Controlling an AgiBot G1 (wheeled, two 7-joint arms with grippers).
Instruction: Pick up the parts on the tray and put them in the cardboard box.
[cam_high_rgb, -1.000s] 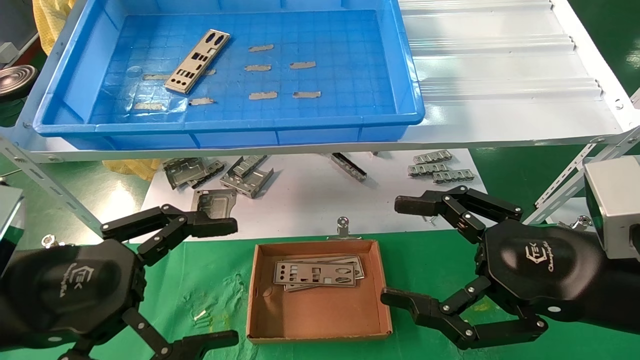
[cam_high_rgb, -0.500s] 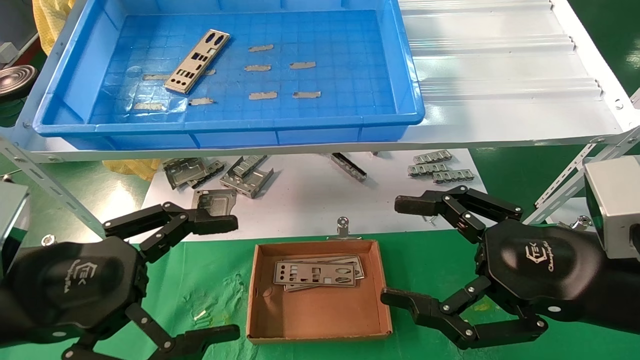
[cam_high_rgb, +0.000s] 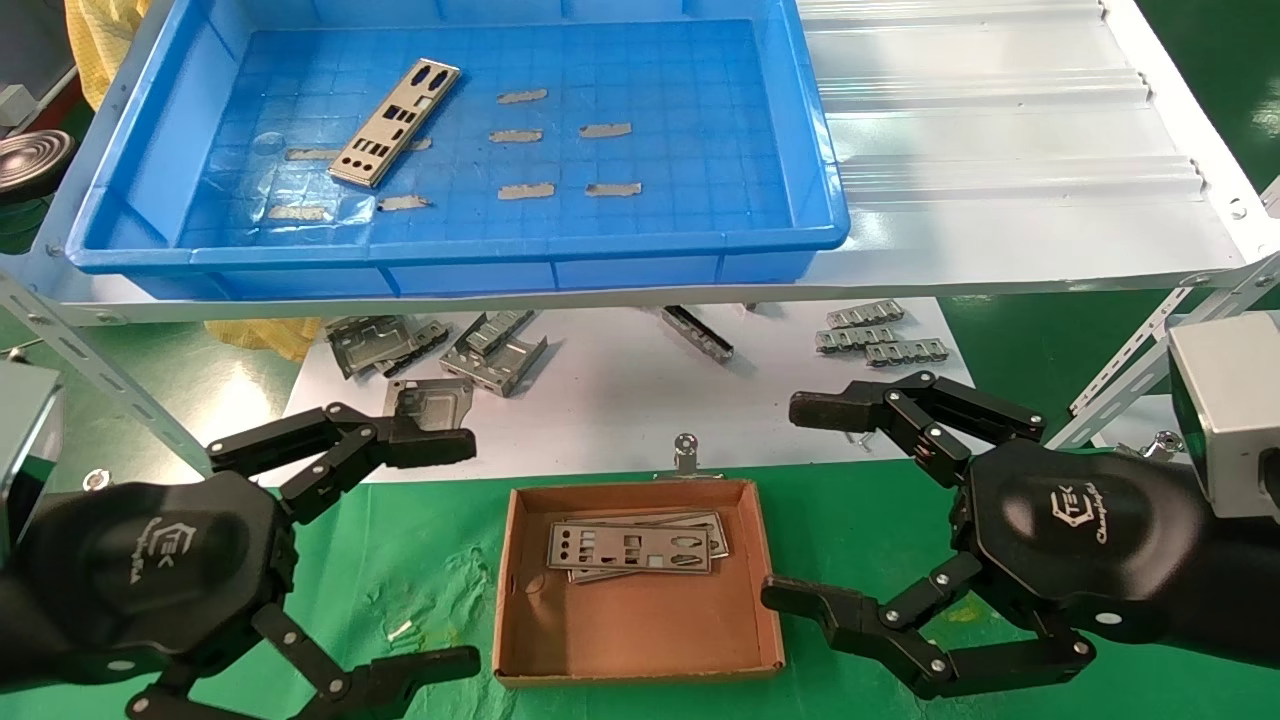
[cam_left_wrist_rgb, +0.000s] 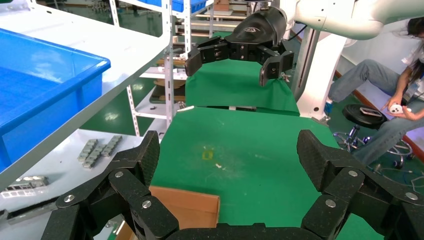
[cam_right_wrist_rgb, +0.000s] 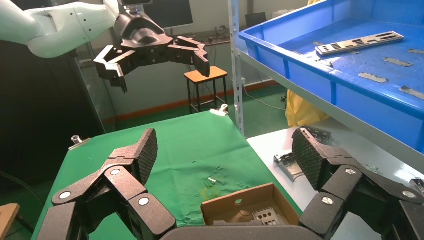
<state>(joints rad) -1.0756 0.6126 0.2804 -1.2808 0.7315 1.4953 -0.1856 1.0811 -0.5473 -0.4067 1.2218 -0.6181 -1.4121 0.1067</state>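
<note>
Parts — thin silver plates with punched holes — are found in two places. One plate (cam_high_rgb: 395, 122) is left lying flat in the blue tray (cam_high_rgb: 820, 215), toward 10 o'clock on its floor, at a slant. At least two more plates (cam_high_rgb: 630, 546) are stacked in the cardboard box (cam_high_rgb: 640, 628), in its far half. By that count the task is judged mostly done: one plate to be fetched, as far as can be seen.

The left end effector (cam_high_rgb: 400, 560) is held at 9 o'clock of the box, fingers spread wide and empty; the right end effector (cam_high_rgb: 810, 505) is held at 3 o'clock, likewise spread and empty. Neither is near the tray.

Small grey tape strips (cam_high_rgb: 610, 130) are scattered over the tray floor and are not to be taken. Bent grey brackets (cam_high_rgb: 495, 350) are strewn on the white sheet between box and shelf. The tray is set on a white ribbed shelf (cam_high_rgb: 1000, 150) — its raised rim and the shelf's front edge are judged the main hindrance to a reach.
</note>
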